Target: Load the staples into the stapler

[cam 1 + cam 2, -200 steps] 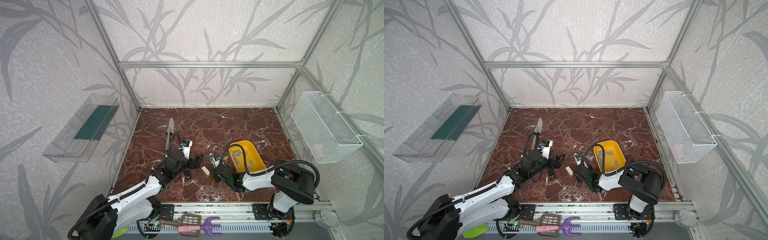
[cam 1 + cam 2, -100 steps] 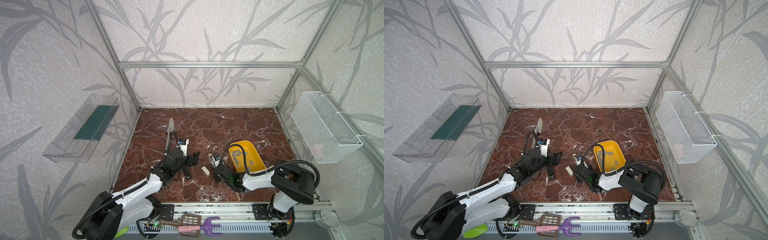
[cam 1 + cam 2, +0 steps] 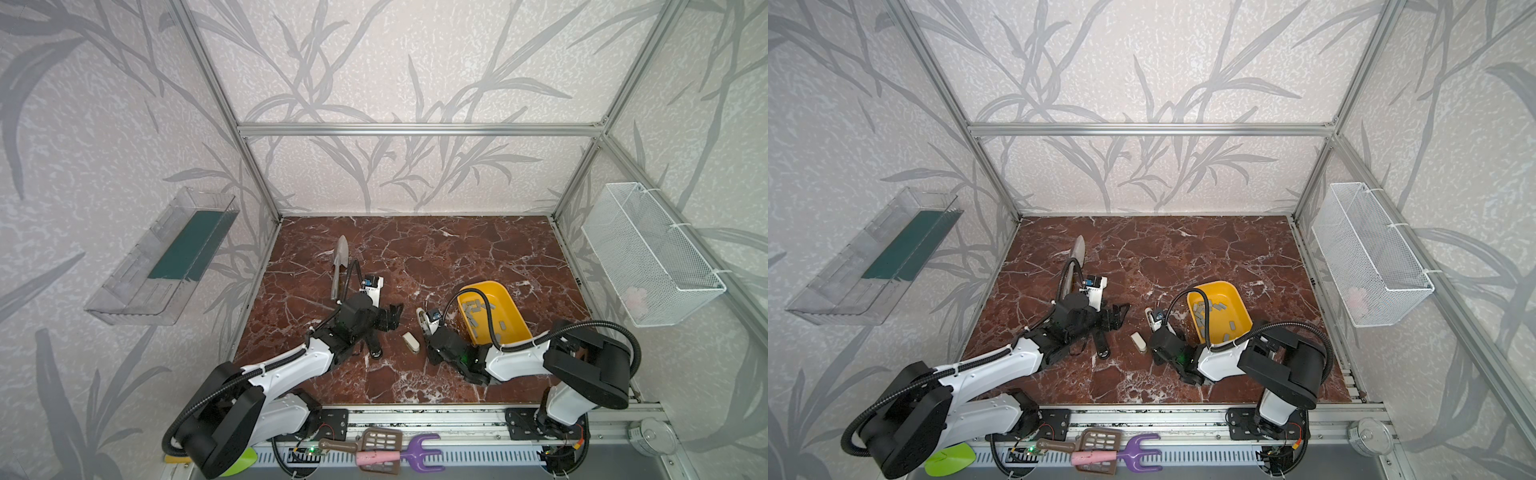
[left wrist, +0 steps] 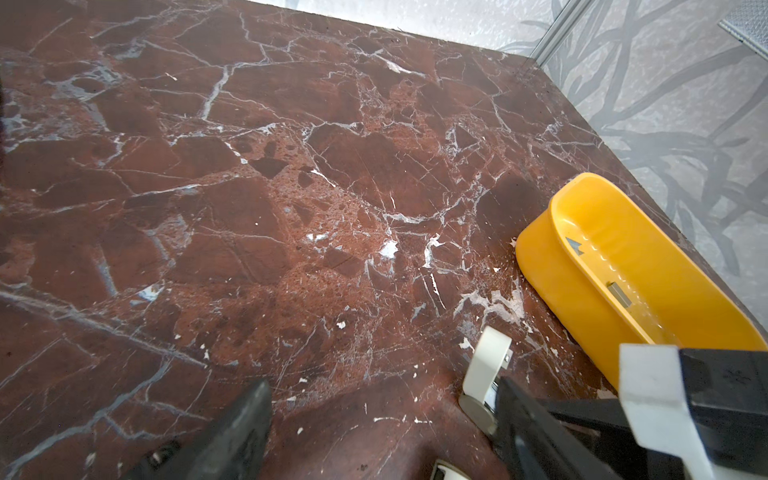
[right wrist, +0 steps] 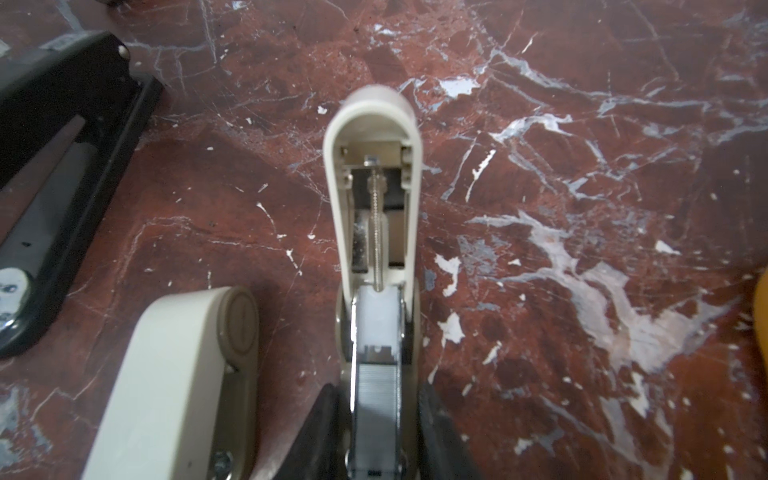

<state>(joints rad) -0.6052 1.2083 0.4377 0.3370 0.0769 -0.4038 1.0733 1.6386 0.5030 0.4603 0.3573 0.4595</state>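
A long black stapler (image 3: 376, 343) (image 3: 1102, 347) (image 5: 62, 166) lies opened on the marble, silvery rail showing, just beneath my left wrist. My left gripper (image 3: 392, 316) (image 4: 382, 428) is open over bare floor and holds nothing. My right gripper (image 3: 428, 332) (image 5: 376, 415) is shut on a small cream-white stapler (image 5: 374, 137) (image 4: 486, 365) with its lid swung up. A grey strip of staples (image 5: 376, 386) sits in its rail. More loose staples (image 3: 478, 309) (image 3: 1204, 311) lie in the yellow tray (image 3: 513, 309) (image 4: 582, 291) at the right.
A second cream-white block (image 3: 411, 341) (image 5: 178, 374) lies between the two grippers. A grey trowel (image 3: 338, 266) lies behind the left arm. A wire basket (image 3: 648, 253) hangs on the right wall and a clear shelf (image 3: 166, 257) on the left wall. Toy tools (image 3: 382, 451) lie on the front rail.
My left gripper swayed slightly left and back above the black stapler, its jaws a little narrower. The right arm stays put with the cream-white stapler.
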